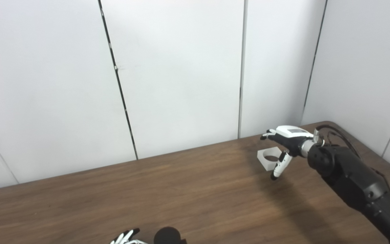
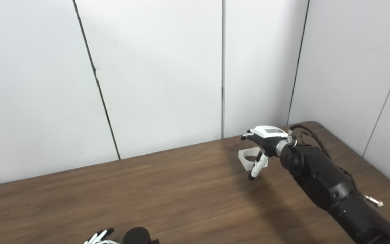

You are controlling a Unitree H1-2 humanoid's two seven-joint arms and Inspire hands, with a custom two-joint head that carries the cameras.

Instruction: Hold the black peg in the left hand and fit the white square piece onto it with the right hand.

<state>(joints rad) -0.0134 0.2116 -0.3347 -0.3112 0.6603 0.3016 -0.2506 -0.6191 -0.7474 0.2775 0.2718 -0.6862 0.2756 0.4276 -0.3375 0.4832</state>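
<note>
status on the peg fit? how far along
Early. Done: nothing fitted yet. In hand: the right hand is open over the white square piece, which sits on the table, not visibly gripped. The left hand is beside the black peg at the bottom edge; grip unclear. Left: grasp, lift, carry over, fit.

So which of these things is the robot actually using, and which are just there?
In use:
white square piece
black peg
right hand, open over the piece
left hand, at the bottom edge

Just there:
table
wall panels
</note>
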